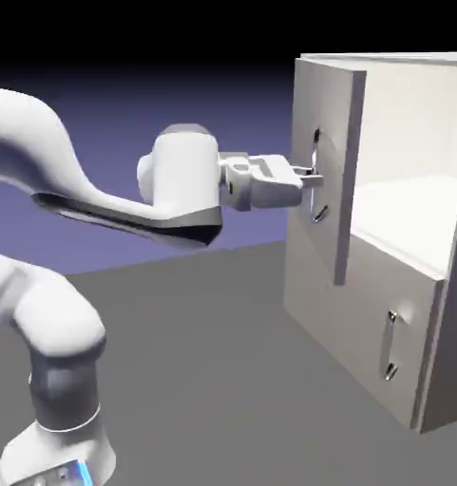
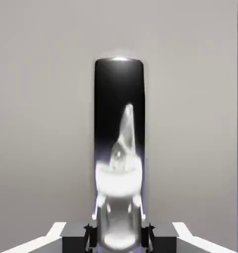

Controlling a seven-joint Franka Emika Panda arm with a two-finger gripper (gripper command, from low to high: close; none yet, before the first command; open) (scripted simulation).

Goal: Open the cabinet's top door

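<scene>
The light-grey cabinet (image 1: 431, 323) stands at the exterior view's right. Its top door (image 1: 327, 114) is swung partly outward, and the white interior (image 1: 412, 199) shows behind it. My gripper (image 1: 311, 176) is shut on the door's long vertical silver handle (image 1: 316, 180), about at its middle. In the hand view the handle (image 2: 119, 148) fills the centre as a dark, shiny bar, with the grey door panel (image 2: 41, 123) behind it. The grey fingertips (image 2: 88, 234) press against the bar's sides at the bottom edge. The shorter lower door (image 1: 365, 323) is closed.
The lower door's small handle (image 1: 390, 346) sits below and right of my gripper. The grey table (image 1: 222, 380) stretches between the robot's base and the cabinet. My white arm (image 1: 80, 190) reaches across from the left.
</scene>
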